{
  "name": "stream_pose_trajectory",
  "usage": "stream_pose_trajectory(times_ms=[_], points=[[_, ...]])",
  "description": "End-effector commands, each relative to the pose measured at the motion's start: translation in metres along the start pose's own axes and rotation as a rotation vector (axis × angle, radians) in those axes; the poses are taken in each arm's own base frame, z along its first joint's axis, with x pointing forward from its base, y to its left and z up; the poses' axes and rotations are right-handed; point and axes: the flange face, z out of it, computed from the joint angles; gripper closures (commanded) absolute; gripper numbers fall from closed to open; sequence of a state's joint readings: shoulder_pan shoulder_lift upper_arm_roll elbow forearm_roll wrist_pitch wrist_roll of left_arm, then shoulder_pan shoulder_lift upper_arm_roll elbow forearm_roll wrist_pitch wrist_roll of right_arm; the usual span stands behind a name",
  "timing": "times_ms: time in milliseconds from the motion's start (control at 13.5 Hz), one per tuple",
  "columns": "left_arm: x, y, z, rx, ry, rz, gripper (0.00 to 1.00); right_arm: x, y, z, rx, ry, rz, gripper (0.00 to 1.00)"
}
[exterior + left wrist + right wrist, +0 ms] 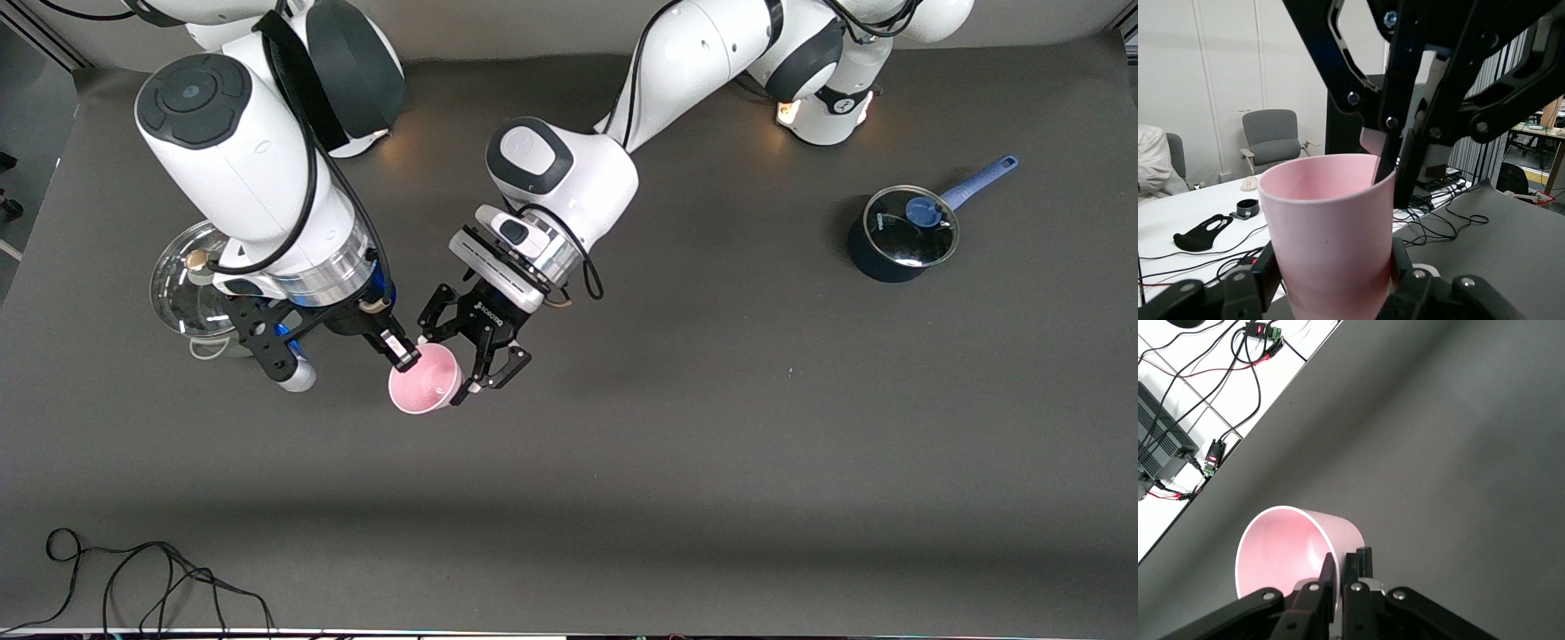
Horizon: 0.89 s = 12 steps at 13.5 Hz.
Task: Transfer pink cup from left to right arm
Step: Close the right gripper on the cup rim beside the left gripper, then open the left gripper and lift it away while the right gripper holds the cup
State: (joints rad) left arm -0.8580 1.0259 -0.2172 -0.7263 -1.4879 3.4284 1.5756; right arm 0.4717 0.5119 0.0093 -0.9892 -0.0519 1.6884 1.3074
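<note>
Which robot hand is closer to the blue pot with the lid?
Left. The left gripper holds the pink cup, toward the blue pot. The right gripper pinches the cup's rim farther away.

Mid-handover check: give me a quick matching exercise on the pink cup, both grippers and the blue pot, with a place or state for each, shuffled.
1. pink cup
2. left gripper
3. right gripper
4. blue pot

A. pinches the cup's rim wall
B. stands lidded at the left arm's end of the table
C. held in the air by both grippers
D. clamps the cup's body from outside

Pairs: 1-C, 2-D, 3-A, 4-B
</note>
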Motion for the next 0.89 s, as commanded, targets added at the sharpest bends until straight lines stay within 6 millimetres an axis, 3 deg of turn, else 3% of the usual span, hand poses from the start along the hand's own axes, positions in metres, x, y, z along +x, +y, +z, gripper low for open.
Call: stream_pose_trajectory(times_ms=[0, 295, 369, 665, 738, 812], points=[[0.008, -0.002, -0.003, 0.015, 0.014, -0.025, 1.0, 0.0, -0.003, -0.002, -0.005, 0.024, -0.022, 1.0], [0.008, 0.001, -0.003, 0.012, 0.016, -0.017, 1.0, 0.0, -0.003, -0.002, -0.005, 0.024, -0.022, 1.0], [0.008, 0.003, -0.004, 0.016, 0.016, -0.014, 0.01, 0.0, -0.002, -0.003, -0.004, 0.025, -0.022, 1.0], [0.014, 0.0, -0.004, 0.025, 0.03, 0.048, 0.0, 0.008, 0.0, -0.002, -0.01, 0.049, -0.052, 1.0], [0.017, -0.003, -0.004, 0.022, 0.031, 0.066, 0.0, 0.017, 0.002, -0.003, -0.013, 0.057, -0.066, 1.0], [0.018, -0.002, -0.007, 0.02, 0.018, 0.088, 0.0, 0.038, 0.009, -0.003, -0.02, 0.071, -0.071, 1.0]])
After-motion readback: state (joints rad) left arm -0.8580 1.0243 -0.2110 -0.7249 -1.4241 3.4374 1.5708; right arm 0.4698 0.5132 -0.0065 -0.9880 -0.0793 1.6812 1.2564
